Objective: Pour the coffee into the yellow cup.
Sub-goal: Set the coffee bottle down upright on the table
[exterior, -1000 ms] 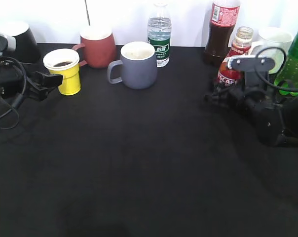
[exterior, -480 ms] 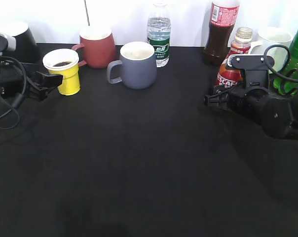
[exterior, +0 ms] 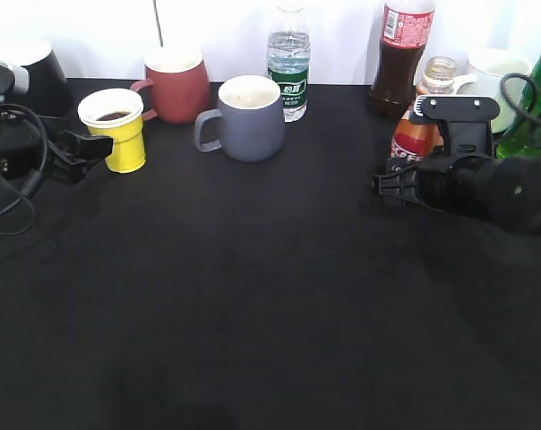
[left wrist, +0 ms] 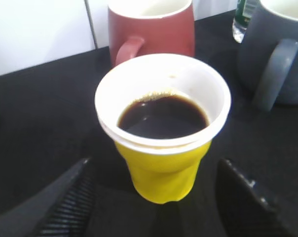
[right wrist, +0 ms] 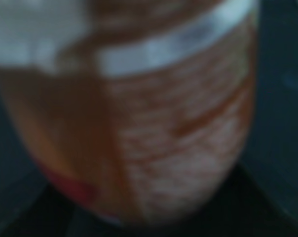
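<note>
The yellow cup (exterior: 118, 133) stands at the far left with dark coffee in it; in the left wrist view it (left wrist: 161, 175) sits upright between my fingers. My left gripper (exterior: 93, 148) (left wrist: 155, 200) is open, one finger on each side of the cup and apart from it. The coffee bottle (exterior: 416, 133), uncapped, with its orange-red label, is at the right, partly behind my right gripper (exterior: 387, 184). In the right wrist view the bottle (right wrist: 164, 123) fills the frame, blurred, between the dark fingers; the gripper (right wrist: 149, 219) is open.
A red mug (exterior: 176, 85) and a grey mug (exterior: 250, 116) stand right of the yellow cup. A water bottle (exterior: 289, 58), a dark cola bottle (exterior: 403, 54), a white mug (exterior: 496, 72) and a green bottle (exterior: 537, 85) line the back. A black table (exterior: 253, 296) spreads in front.
My right arm has moved and turned at the coffee bottle; the bottle has shifted slightly left and its label now blurs. The left gripper and yellow cup have not moved.
</note>
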